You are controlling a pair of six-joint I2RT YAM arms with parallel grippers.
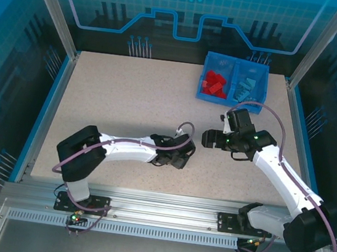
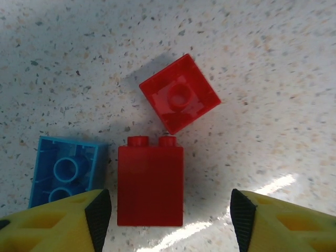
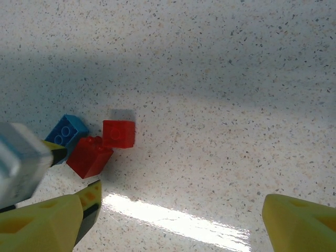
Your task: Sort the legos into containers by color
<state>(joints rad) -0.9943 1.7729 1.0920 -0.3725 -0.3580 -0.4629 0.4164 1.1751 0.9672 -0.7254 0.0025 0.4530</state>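
I am looking down on a speckled tabletop [image 1: 129,96] where the left arm [image 1: 122,148] and right arm [image 1: 280,172] are reaching toward the same spot near the middle. That is what is worrying me most: the two wrists are sitting head to head, near each other, so any swing by either one risks a knock. The blue bin [image 1: 202,81] is standing at the far right corner, with red legos in its left compartment and light blue ones in its right. I judge that a carry from the left arm will be passing close by the right arm. The left gripper [image 2: 169,218] is standing open astride a red brick [image 2: 150,184] lying on its side, with gaps showing on both sides. The right gripper [image 3: 181,210] is open and empty over bare tabletop. The smaller troubles are crowding. An overturned blue brick [image 2: 65,173] is lying just beside the left finger [image 2: 97,215], so a squeeze may be catching or dragging it along. The second red brick [image 2: 180,100] is sitting right by the target's studs and could be getting nudged away. The target's smooth faces may also be letting it pivot if it is pinched off-centre.
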